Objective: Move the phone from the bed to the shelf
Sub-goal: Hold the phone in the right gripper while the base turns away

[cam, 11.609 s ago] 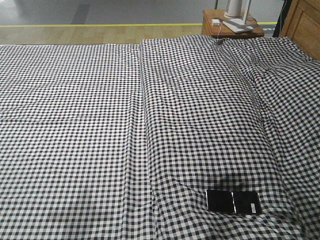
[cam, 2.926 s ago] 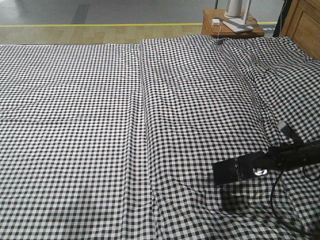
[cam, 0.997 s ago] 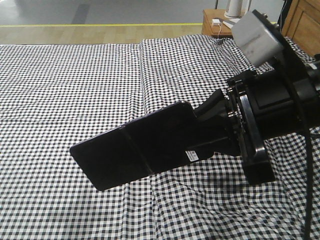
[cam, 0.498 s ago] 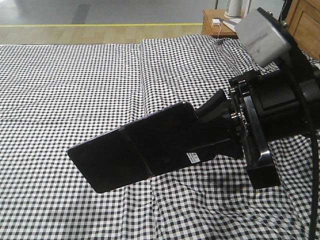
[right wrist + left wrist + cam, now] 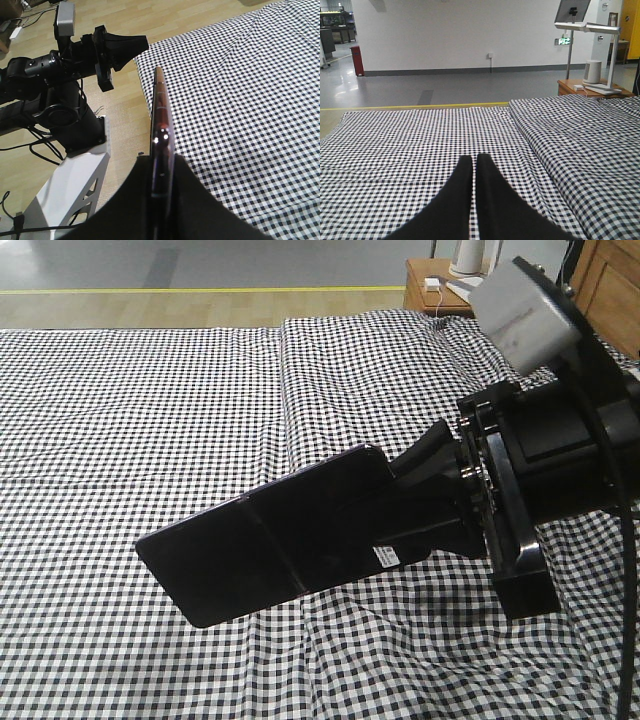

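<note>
Above the bed [image 5: 150, 390], clear of its checked cloth, the phone [image 5: 280, 545] was clamped at its stickered end by the right end effector [image 5: 425, 502]. The left end effector [image 5: 474, 165] hung over the bed with its fingers pinched together on nothing. The phone's long axis ran straight out from the gripping fingers toward the robot's left, free end dipping slightly. No view showed the shelf, so the carry there probably lay ahead.

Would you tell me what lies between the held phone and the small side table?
In the front view, only the bed and its checked cloth separate phone and side table.
</note>
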Motion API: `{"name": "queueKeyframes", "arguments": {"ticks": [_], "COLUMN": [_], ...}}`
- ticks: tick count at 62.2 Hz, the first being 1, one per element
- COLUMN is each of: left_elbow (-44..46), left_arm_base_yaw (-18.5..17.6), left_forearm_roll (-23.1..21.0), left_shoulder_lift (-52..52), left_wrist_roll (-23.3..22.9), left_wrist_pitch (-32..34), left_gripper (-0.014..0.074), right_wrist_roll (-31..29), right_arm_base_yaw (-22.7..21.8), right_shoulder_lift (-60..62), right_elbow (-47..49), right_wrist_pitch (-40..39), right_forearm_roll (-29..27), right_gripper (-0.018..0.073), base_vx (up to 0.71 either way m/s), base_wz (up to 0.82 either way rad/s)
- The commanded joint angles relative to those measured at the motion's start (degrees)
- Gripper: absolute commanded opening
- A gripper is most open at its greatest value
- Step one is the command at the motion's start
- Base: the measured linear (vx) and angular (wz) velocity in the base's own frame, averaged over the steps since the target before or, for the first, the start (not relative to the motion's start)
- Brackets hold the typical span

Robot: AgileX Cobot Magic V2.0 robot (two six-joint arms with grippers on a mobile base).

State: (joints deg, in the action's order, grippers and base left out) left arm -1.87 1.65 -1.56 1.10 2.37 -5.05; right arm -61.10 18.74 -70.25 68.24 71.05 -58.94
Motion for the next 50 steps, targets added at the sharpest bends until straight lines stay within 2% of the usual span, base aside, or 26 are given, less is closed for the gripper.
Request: {"name": "queueKeyframes", "arguments": {"ticks": [1, 27, 50], "left_elbow": [1.43, 1.43, 1.43], "left_arm_base_yaw": [-0.20, -0.20, -0.20], "left_forearm_roll": [-0.56, -0.56, -0.56], "left_shoulder_lift": [0.33, 0.33, 0.33], "left_wrist_roll": [-0.50, -0.50, -0.50], "left_wrist_pitch": [4.12, 4.12, 4.12], "left_gripper": [0.0001, 0.0001, 0.0001], "right_wrist_roll": [-0.24, -0.18, -0.25], "right_arm_base_yaw": [-0.15, -0.15, -0.15], "right_shoulder_lift": [1.42, 1.42, 1.42], "right_elbow": [1.58, 1.58, 1.58], "right_wrist_pitch": [2.62, 2.62, 2.62], "right_forearm_roll": [-4.77, -4.77, -4.77], "right_gripper": [-0.0002, -0.0002, -0.0002], "base_vx": [0.00, -0.02, -0.07], "base_wz": [0.00, 0.07, 0.29]}}
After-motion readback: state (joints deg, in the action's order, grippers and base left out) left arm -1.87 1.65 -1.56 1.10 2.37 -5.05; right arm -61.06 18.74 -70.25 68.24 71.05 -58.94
